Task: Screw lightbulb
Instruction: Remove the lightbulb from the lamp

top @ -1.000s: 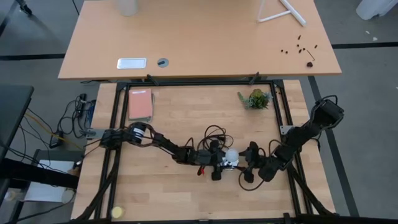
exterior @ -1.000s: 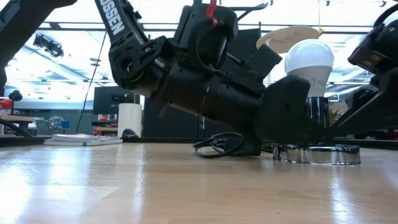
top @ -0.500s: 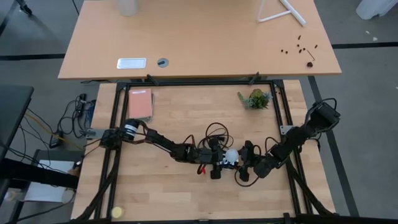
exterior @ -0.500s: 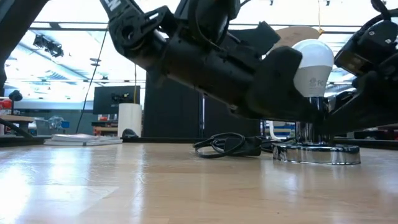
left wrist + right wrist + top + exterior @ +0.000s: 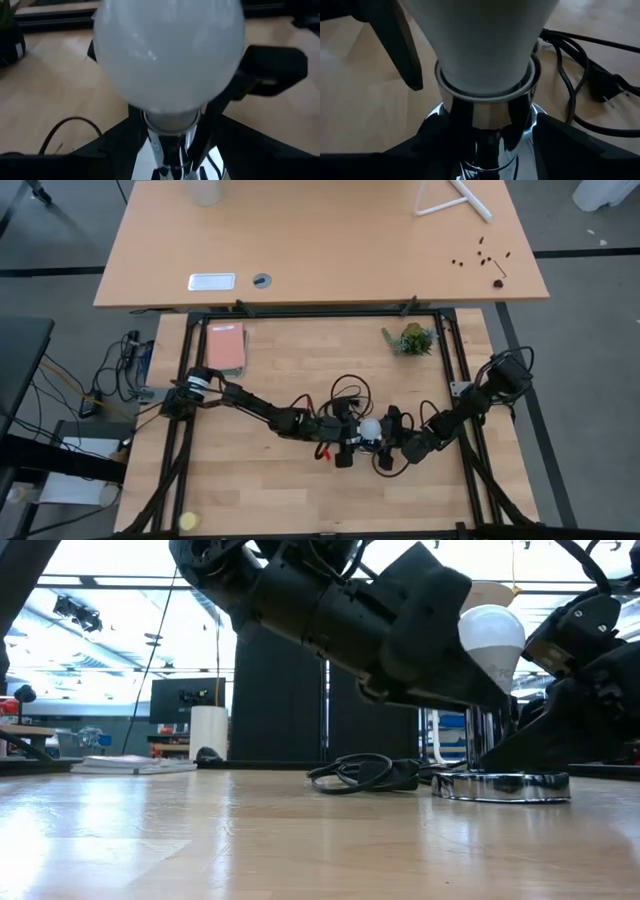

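Observation:
The white lightbulb (image 5: 371,428) stands, slightly tilted, with its neck (image 5: 482,75) in the chrome stem (image 5: 485,120) of the round silvery socket (image 5: 500,785), whose base rests on the table. My left gripper (image 5: 358,436) comes from the table's left, open. Its fingers (image 5: 115,145) stand on either side of the bulb's neck and the stem's top. My right gripper (image 5: 388,442) comes from the right, open. Its fingers (image 5: 570,145) flank the stem lower down. My left gripper slants down from the left, with one finger (image 5: 470,660) in front of the bulb's lower left side. I cannot tell whether it touches the bulb. My right gripper has a finger close on each side of the chrome stem (image 5: 525,125). I cannot tell whether they touch it.
The socket's black cord and plug (image 5: 590,85) lie coiled just beyond the socket (image 5: 345,392). A small potted plant (image 5: 411,338) stands far right and a pink book (image 5: 226,347) far left. A yellow ball (image 5: 188,521) lies at the near left corner.
My left gripper has risen along the bulb, from around the stem's top up to the neck, and has tipped more steeply down. My right gripper has moved toward the table's left, closer to the socket's stem. The bulb has stayed in the socket.

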`<action>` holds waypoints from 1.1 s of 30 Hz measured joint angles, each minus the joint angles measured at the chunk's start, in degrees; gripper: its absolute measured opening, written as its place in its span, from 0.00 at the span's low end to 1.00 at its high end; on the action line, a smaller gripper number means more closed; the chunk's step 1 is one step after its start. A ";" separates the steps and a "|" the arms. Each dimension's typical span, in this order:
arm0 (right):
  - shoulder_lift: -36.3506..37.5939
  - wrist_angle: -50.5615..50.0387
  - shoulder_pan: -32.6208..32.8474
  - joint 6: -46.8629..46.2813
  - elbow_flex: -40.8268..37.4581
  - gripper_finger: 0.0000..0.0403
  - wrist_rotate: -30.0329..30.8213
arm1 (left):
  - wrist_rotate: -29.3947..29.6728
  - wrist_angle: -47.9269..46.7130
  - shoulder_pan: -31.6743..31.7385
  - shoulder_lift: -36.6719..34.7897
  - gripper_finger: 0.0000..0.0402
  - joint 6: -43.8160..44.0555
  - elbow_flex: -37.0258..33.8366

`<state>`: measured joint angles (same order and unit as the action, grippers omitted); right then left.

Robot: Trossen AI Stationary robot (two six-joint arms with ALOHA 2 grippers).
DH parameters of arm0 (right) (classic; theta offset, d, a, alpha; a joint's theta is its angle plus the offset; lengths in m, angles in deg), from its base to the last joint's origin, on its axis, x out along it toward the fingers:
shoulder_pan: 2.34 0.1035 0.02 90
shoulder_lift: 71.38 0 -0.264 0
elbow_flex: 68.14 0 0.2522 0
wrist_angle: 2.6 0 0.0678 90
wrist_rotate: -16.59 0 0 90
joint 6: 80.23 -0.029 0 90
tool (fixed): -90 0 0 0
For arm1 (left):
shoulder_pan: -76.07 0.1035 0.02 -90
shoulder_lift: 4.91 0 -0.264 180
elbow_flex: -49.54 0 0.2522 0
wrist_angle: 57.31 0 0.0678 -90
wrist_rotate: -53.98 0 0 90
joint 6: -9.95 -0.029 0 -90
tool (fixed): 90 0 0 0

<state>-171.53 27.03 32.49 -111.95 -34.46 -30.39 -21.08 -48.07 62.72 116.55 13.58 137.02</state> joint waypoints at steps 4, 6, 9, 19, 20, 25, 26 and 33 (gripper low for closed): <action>0.08 0.34 0.00 1.11 -0.02 0.61 -0.58 | 0.00 -1.14 -0.13 -0.23 0.62 0.03 -0.05; 0.09 0.35 0.00 1.29 -0.02 0.58 -0.70 | 0.06 -1.89 -0.17 -0.65 0.62 -0.19 -0.03; 0.09 0.35 0.02 1.29 -0.02 0.52 -0.84 | 1.57 -4.73 -0.17 -1.97 0.62 -0.36 -0.01; 0.11 0.31 0.01 1.81 -0.04 0.50 -0.85 | 4.69 -16.84 -0.39 -6.78 0.62 1.27 -0.03; 0.11 0.27 0.00 1.77 -0.04 0.51 -0.91 | 4.92 -16.83 -0.39 -7.58 0.62 1.33 -0.01; 0.15 0.08 0.02 2.11 -0.04 0.51 -1.05 | 5.19 -21.90 -0.39 -10.56 0.62 0.64 2.01; 0.15 0.05 0.02 2.23 -0.04 0.51 -1.07 | 4.91 -23.81 -0.39 -10.68 0.62 -0.05 3.34; 0.15 0.33 -0.15 3.80 -0.09 0.51 -0.83 | 3.44 -40.21 -0.74 -10.59 0.62 -4.69 15.78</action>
<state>-171.38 27.37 32.34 -108.15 -34.54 -31.22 -17.64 -88.28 61.98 105.96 8.89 152.80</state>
